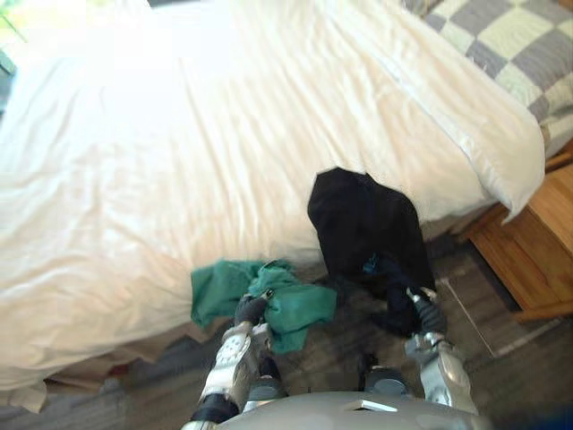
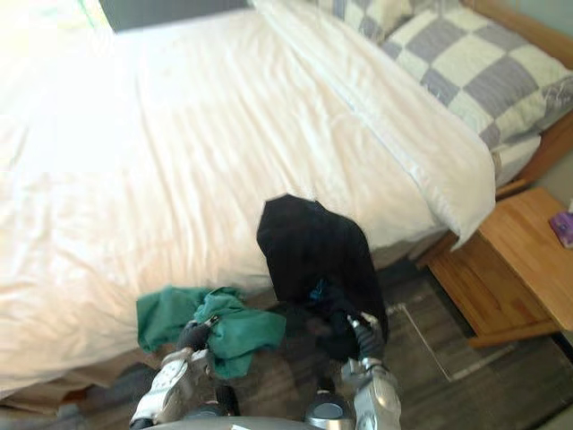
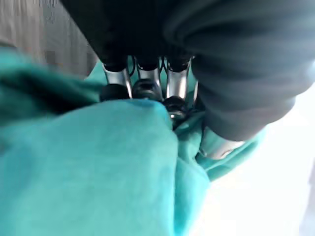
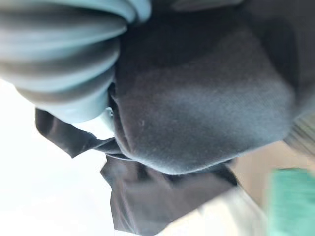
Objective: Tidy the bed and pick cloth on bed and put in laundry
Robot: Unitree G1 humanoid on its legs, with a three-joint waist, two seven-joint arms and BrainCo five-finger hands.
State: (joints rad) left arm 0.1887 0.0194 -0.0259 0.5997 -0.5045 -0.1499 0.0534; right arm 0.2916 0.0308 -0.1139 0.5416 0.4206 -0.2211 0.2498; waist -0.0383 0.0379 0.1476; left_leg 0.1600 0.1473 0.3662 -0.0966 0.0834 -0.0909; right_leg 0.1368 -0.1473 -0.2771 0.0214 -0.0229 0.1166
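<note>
The robot faces the side of a bed (image 1: 179, 161) covered w/ a white duvet. Its L hand (image 1: 252, 309) is clenched on a green cloth (image 1: 224, 288). In the left wrist view the fingers (image 3: 118, 78) curl into bunched fabric, w/ folds piled over & beside them. Most of the green cloth spreads to the left & right of that hand, hanging off the bed edge.

The R hand (image 1: 423, 312) sits at the low end of a black cloth (image 1: 363, 219). The cloth rises up & away from this hand, w/ its top lying on the duvet edge. The R hand has closed on it, though fabric covers the hand.

Likely risks:
- **Green cloth:** the L grip seems to catch only one bunch. The loose part to the left & right of the hand could slip free or trail on the floor (image 1: 466, 309) when lifted.
- **Black cloth:** if the R hold is shallow, a pull may just drop it to the floor. Its top end could also drag the duvet along & rumple the bed.
- **Nightstand:** a wooden nightstand (image 1: 537, 242) stands to the right of the R hand, so a wide swing that way could snag the cloth on its corner.
- **Recovery:** w/ both hands busy, neither is free to catch a dropped piece.
</note>
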